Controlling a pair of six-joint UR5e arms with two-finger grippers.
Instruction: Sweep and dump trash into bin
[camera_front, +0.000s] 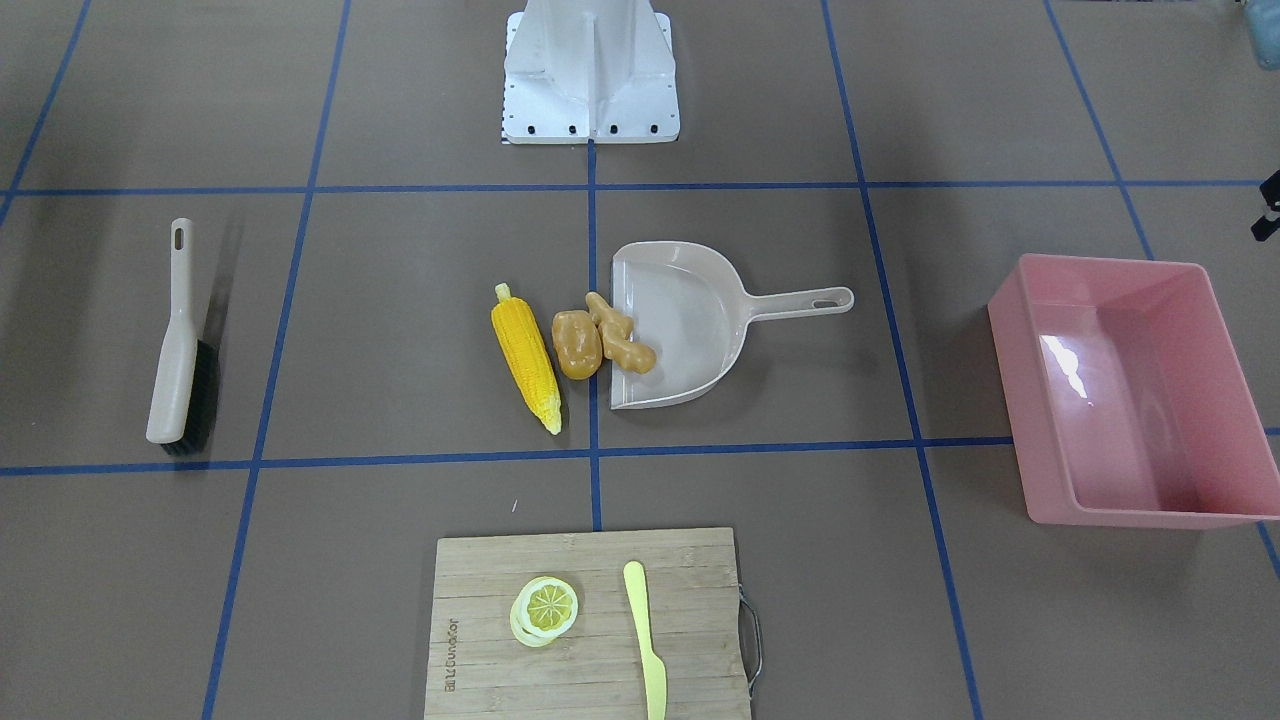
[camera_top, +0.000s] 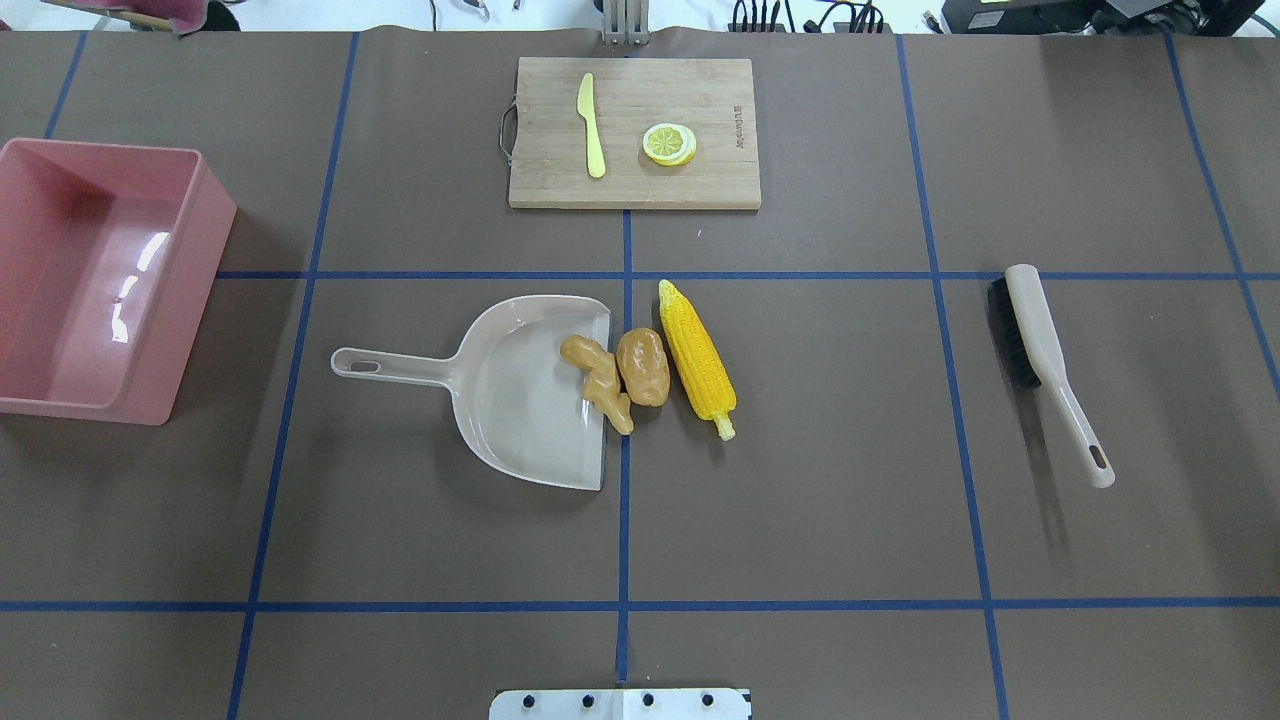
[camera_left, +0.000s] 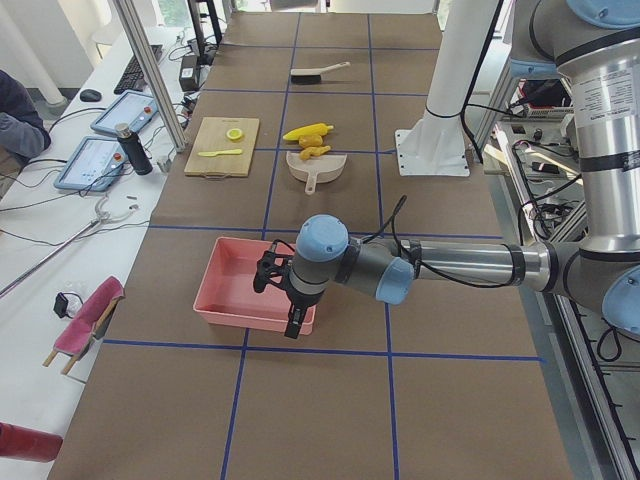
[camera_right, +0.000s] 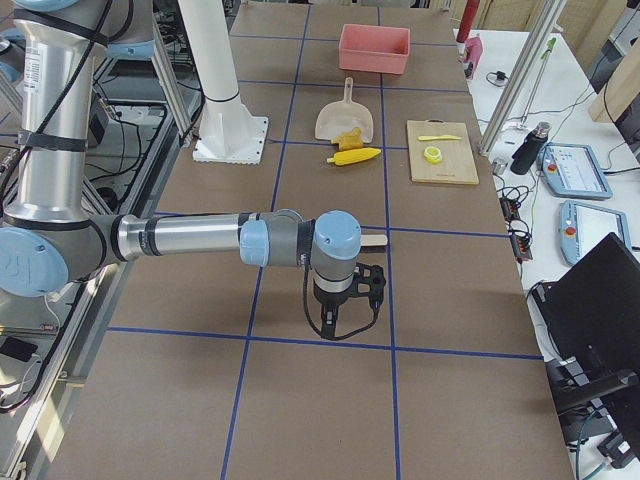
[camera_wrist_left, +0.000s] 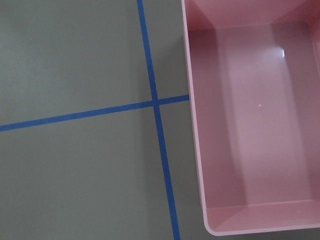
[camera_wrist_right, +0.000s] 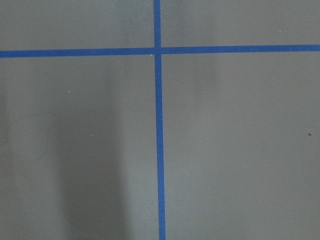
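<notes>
The yellow corn cob (camera_top: 697, 360), the tan-brown potato lump (camera_top: 643, 366) and the knobbly ginger piece (camera_top: 598, 382) lie side by side at the table's middle. The ginger rests on the open lip of the beige dustpan (camera_top: 520, 400); the potato touches it, and the corn lies beyond. The pink bin (camera_top: 205, 270) stands on the robot's left and holds nothing. My left gripper (camera_left: 285, 315) hangs over the bin's outer edge. My right gripper (camera_right: 345, 310) hangs over bare table, far from the trash. I cannot tell whether either is open or shut.
A beige brush with black bristles (camera_top: 1040, 350) lies on the robot's right side. A wooden cutting board (camera_top: 700, 180) at the far edge carries a lemon slice (camera_top: 669, 143) and a pale yellow knife (camera_top: 590, 125). The robot's white base (camera_front: 590, 75) stands at the near edge.
</notes>
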